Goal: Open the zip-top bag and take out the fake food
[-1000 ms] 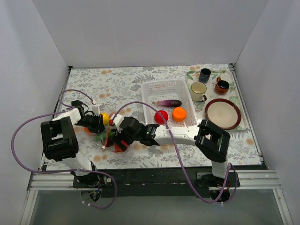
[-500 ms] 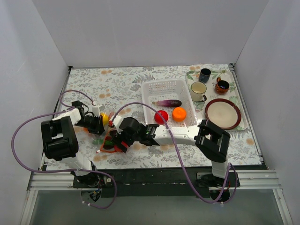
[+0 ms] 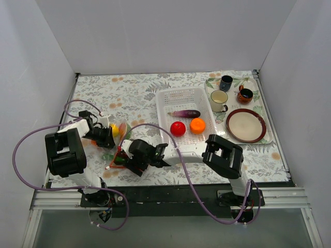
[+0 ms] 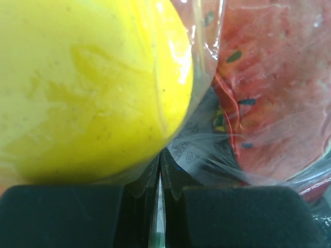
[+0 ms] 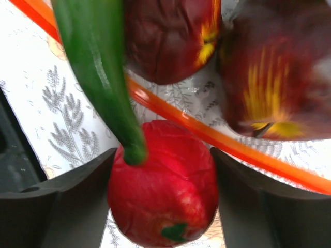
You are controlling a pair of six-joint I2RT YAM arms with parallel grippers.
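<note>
The clear zip-top bag (image 3: 117, 146) lies at the near left of the table, between my two grippers. My left gripper (image 3: 107, 138) is shut on the bag's clear film (image 4: 207, 150); a yellow ball (image 4: 83, 82) and a red shape (image 4: 279, 88) press against the plastic. My right gripper (image 3: 123, 158) is at the bag's mouth, its fingers closing on both sides of a red tomato (image 5: 165, 196). A green pepper (image 5: 98, 67), the orange zip strip (image 5: 243, 150) and two dark red fruits (image 5: 165, 36) lie just beyond it.
A white perforated basket (image 3: 161, 111) in mid table holds a purple eggplant (image 3: 186, 113), a red ball (image 3: 178, 128) and an orange ball (image 3: 197, 125). A tray at the right carries a plate (image 3: 246, 125) and three mugs (image 3: 219, 99).
My right gripper has moved down at the near side of the bag, and its arm has swung left. The left gripper has stayed on the bag.
</note>
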